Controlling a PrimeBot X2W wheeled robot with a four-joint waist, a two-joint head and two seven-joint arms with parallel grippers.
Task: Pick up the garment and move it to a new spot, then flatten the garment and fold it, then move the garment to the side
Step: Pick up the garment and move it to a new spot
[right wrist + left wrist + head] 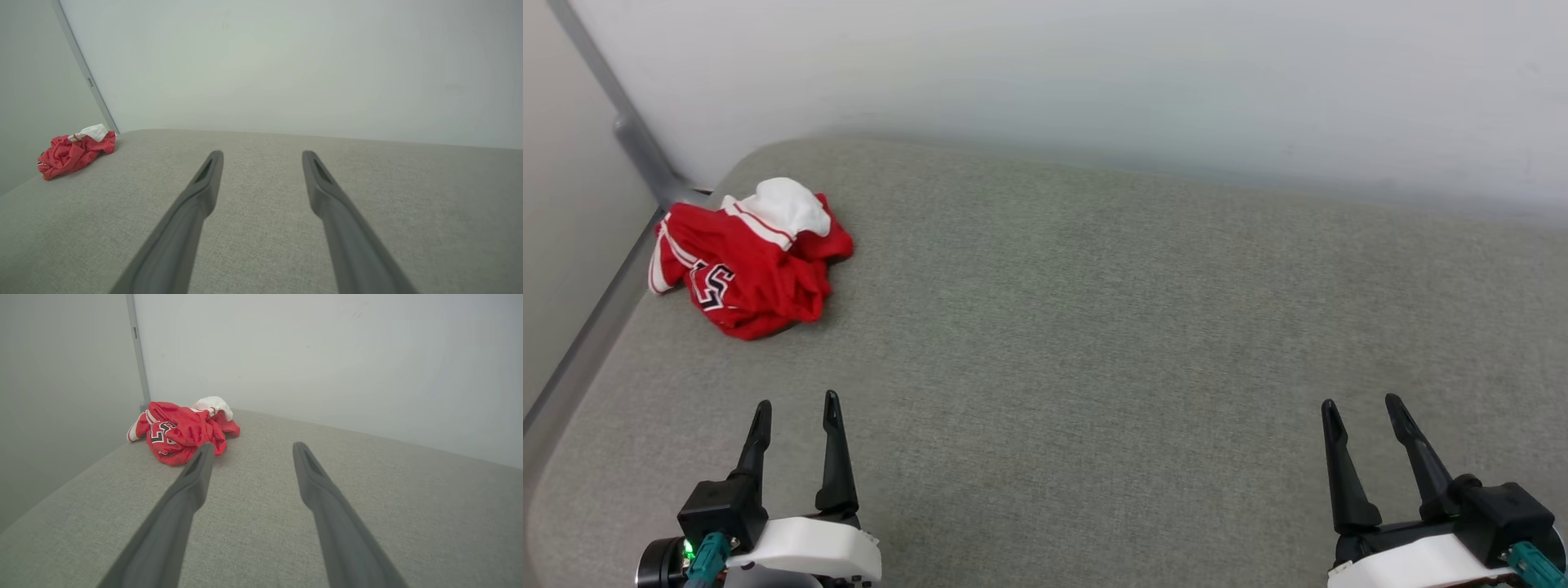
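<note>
Left gripper (796, 402) sits closest, at 7 o'clock in the head view, both dark fingers spread wide with nothing between them. Right gripper (1361, 402) is at 5 o'clock, same story: fingers apart, holding nothing. Both hover low over the grey padded surface (1094, 343), fingers pointing toward 12 o'clock, well apart from each other.

Garment (752, 269) lies at 10 o'clock in the head view, a crumpled heap near the far left corner of the surface, close to the metal rail (637, 147) along the left edge. Red body is bunched up, one white sleeve on top toward 12 o'clock, striped trim showing on the 9 o'clock side, part of the black number facing up. Left wrist view has it ahead of the fingers at about 11 o'clock, near but not touching. Right wrist view has it far off at 9 o'clock, well apart.

Progress, judged from the layout: nothing done yet. Garment is not picked up, not flattened, not folded, and neither gripper touches it. Whole task is left: grasp it, carry it to a new spot, spread it flat, fold it, then move it aside. Left gripper is the nearer one, so it likely reaches first, toward 11 o'clock. Heap looks tangled, so finding sleeves and hem for flattening is probably the slow part.
</note>
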